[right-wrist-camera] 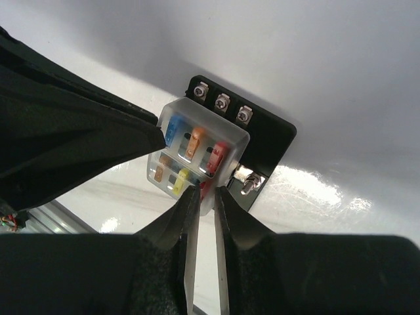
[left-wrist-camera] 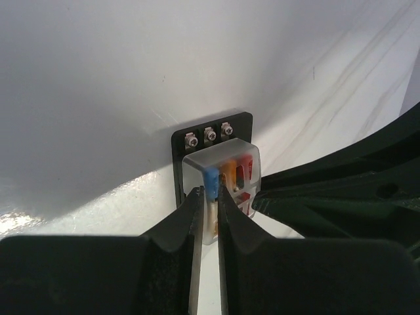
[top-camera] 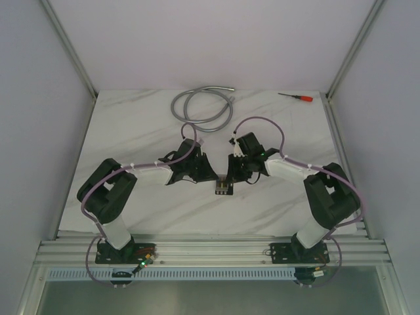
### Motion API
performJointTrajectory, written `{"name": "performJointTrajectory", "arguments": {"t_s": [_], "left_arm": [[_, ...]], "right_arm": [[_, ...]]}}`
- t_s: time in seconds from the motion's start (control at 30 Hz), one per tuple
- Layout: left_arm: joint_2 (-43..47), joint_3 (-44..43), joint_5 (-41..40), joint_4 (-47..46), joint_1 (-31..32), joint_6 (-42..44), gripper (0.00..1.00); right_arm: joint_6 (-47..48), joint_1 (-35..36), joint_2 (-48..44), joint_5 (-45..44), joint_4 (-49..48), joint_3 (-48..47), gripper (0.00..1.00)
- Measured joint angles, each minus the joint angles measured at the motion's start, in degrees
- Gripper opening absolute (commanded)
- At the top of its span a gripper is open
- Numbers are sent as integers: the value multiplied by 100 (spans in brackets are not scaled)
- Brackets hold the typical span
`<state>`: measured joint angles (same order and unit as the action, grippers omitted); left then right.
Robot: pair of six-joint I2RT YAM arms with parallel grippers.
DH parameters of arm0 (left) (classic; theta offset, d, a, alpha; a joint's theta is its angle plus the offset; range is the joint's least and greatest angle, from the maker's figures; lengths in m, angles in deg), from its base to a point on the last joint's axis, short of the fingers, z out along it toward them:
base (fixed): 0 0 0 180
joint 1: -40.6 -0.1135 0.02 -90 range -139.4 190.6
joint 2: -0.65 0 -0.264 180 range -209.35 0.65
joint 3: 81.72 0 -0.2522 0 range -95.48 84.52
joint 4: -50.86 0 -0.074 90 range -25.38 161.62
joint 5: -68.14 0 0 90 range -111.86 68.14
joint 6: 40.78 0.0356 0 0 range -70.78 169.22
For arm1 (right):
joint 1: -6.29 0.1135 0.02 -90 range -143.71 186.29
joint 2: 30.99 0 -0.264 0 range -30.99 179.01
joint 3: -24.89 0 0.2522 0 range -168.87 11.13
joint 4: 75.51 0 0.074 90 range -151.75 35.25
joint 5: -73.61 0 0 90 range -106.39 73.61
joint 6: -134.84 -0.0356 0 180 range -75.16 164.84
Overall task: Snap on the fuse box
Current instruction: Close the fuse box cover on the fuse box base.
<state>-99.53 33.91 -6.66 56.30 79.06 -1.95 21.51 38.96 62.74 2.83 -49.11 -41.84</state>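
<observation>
At tabletop point(top-camera: 151, 131) centre: fuse box point(top-camera: 223, 188), clear cover point(left-wrist-camera: 223, 170) on top; left tool point(left-wrist-camera: 207, 197) from 10 o'clock, right tool point(right-wrist-camera: 205, 193) from 2, both pressed together, touching cover. Uneven push may tilt cover.

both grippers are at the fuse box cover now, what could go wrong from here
1. The left gripper and right gripper meet the clear cover only with narrow, nearly shut tips at its edges, so it could tip and latch on one side only.
2. Nothing visible clamps the fuse box to the smooth table; an off-centre push may slide it.
</observation>
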Motion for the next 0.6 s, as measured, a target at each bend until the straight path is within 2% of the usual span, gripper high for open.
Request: {"name": "performJointTrajectory", "arguments": {"t_s": [0.33, 0.6], "left_arm": [[166, 533, -90, -734, -9, -264, 16], [481, 723, -411, -590, -4, -299, 18]], "right_arm": [[-50, 146, 188, -229, 450, -345, 20], [-177, 461, 234, -238, 413, -348, 19]]}}
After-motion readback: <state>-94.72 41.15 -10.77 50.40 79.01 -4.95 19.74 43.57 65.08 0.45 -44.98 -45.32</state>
